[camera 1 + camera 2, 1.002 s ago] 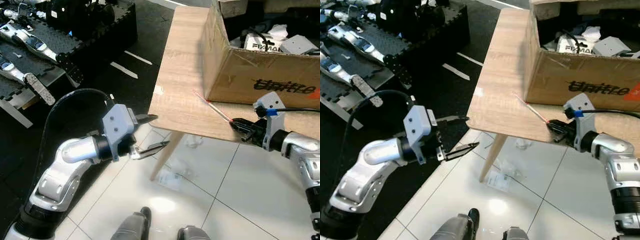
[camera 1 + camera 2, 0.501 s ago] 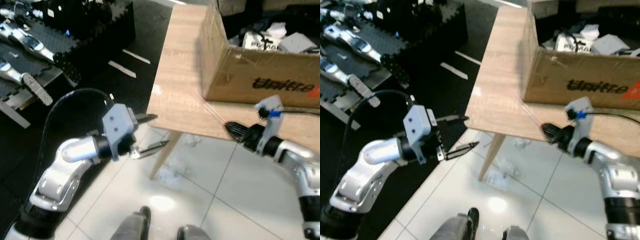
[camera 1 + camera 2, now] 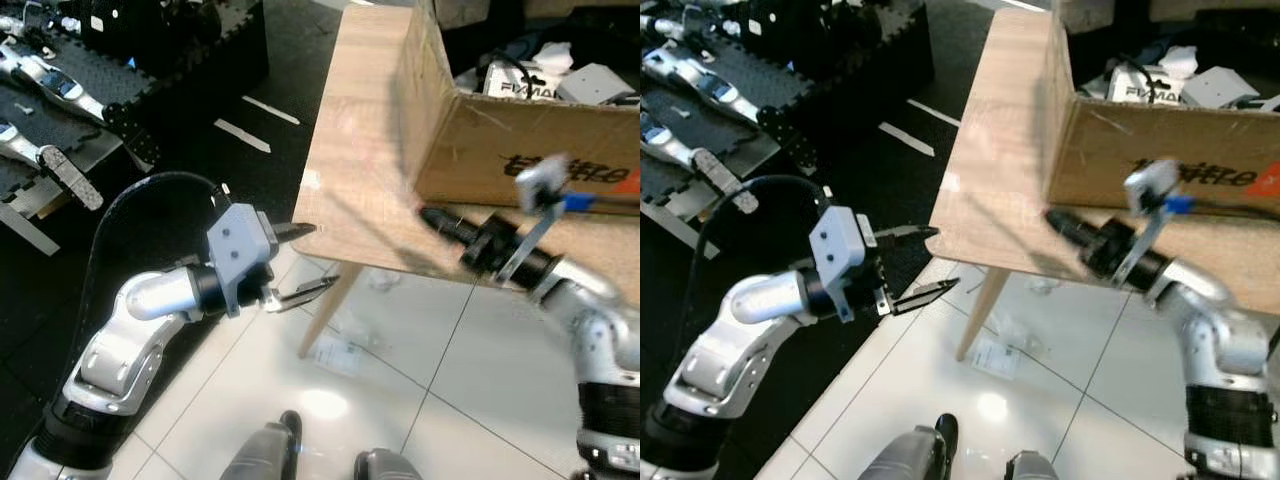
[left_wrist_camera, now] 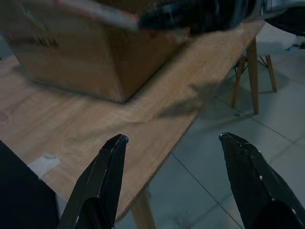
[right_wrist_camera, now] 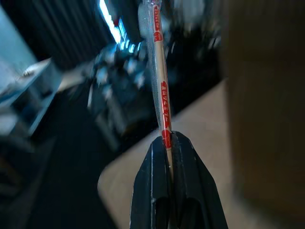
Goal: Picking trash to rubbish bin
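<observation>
Right gripper [image 5: 167,143] jaws clamped on wrapped straw [image 5: 159,81] over tabletop [image 3: 360,150] (blurry); left gripper [image 3: 305,262] jaws apart.

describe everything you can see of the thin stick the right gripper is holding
The stick is a long, slim, pale rod, wood by the look of it, sealed in a clear wrapper with red print along its length and a red tip at the far end. The right gripper is shut on its near end, so it juts straight out beyond the black fingers, lifted off the wooden table. Nothing else touches it. In the head views motion blur hides it, so its tilt there cannot be judged.
</observation>
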Controlling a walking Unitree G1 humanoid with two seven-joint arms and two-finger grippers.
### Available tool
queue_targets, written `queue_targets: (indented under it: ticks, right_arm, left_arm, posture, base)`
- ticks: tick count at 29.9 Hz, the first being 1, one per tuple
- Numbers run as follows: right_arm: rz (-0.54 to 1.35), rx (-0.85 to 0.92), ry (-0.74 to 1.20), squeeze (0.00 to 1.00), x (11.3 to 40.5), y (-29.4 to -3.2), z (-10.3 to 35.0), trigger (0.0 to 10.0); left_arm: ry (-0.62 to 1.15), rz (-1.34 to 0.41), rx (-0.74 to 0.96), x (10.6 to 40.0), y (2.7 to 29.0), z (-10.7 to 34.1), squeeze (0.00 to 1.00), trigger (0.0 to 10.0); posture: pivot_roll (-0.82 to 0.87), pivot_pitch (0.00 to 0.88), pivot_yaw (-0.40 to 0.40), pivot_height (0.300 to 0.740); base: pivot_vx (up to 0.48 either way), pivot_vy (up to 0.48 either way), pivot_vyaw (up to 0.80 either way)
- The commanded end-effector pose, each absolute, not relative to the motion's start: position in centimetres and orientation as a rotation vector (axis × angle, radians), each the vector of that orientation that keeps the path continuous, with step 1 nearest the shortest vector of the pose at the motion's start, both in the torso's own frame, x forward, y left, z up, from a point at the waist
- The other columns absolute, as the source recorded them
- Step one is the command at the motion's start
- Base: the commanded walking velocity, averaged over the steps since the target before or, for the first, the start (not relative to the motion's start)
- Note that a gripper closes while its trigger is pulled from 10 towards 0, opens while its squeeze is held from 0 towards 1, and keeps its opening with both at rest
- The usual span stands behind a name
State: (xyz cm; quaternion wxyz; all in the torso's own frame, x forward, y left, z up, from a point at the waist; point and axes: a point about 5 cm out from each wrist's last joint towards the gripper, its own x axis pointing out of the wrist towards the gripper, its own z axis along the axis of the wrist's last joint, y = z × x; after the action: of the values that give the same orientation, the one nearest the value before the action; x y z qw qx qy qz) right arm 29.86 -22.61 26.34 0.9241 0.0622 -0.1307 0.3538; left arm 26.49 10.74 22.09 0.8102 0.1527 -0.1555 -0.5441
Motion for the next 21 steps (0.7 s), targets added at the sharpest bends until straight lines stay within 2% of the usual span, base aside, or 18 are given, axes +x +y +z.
queue_targets:
  ticks: [1, 3, 5, 7, 9, 10, 13, 14, 21]
  right_arm:
    - [0.719, 0.116, -0.359, 0.0, 29.3, -23.0, 28.1, 0.0]
    - [0.717, 0.106, -0.396, 0.0, 29.2, -23.2, 29.1, 0.0]
    - [0.689, 0.018, -0.474, 0.0, 28.7, -23.6, 32.2, 0.0]
    - [0.642, -0.052, -0.484, 0.0, 28.6, -23.9, 33.6, 0.0]
    - [0.511, -0.213, -0.448, 0.0, 28.9, -24.8, 35.2, 0.0]
    - [0.511, -0.213, -0.448, 0.0, 28.9, -24.8, 35.2, 0.0]
    - [0.205, -0.661, -0.255, 0.0, 30.0, -28.0, 35.7, 0.0]
    - [0.147, -0.758, -0.212, 0.0, 30.1, -28.9, 35.8, 0.0]
    - [0.047, -0.924, -0.124, 0.0, 30.5, -31.3, 36.4, 0.0]
  left_arm:
    - [-0.35, -1.148, 0.31, 26.7, 10.7, 22.1, 0.0, 10.0]
    - [-0.363, -1.138, 0.3, 26.9, 10.6, 22.3, 0.0, 10.0]
    - [-0.402, -1.094, 0.288, 27.6, 10.5, 22.9, 0.0, 10.0]
    - [-0.415, -1.082, 0.29, 27.8, 10.4, 23.1, 0.0, 10.0]
    - [-0.438, -1.069, 0.28, 27.9, 10.3, 23.3, 0.0, 10.0]
    - [-0.438, -1.069, 0.28, 27.9, 10.3, 23.3, 0.0, 10.0]
    - [-0.449, -1.072, 0.265, 27.9, 9.9, 23.2, 0.0, 10.0]
    - [-0.448, -1.074, 0.265, 27.9, 9.7, 23.1, 0.0, 10.0]
    - [-0.462, -1.081, 0.271, 28.0, 9.3, 22.8, 0.0, 10.0]
  posture:
    - [-0.02, 0.224, 0.04, 0.74]
    - [-0.02, 0.217, 0.036, 0.74]
    - [-0.03, 0.207, 0.028, 0.74]
    - [-0.03, 0.194, 0.019, 0.74]
    - [-0.03, 0.186, 0.013, 0.74]
    - [-0.03, 0.186, 0.013, 0.74]
    - [-0.04, 0.165, -0.003, 0.74]
    - [-0.04, 0.165, -0.003, 0.74]
    - [-0.07, 0.141, -0.025, 0.74]
  base:
    - [0.0, 0.0, 0.0]
    - [0.0, 0.0, 0.0]
    - [0.0, 0.0, 0.0]
    - [0.0, 0.0, 0.0]
    - [0.0, 0.0, 0.0]
    - [0.0, 0.0, 0.0]
    - [0.0, 0.0, 0.0]
    - [0.0, 0.0, 0.0]
    - [0.0, 0.0, 0.0]
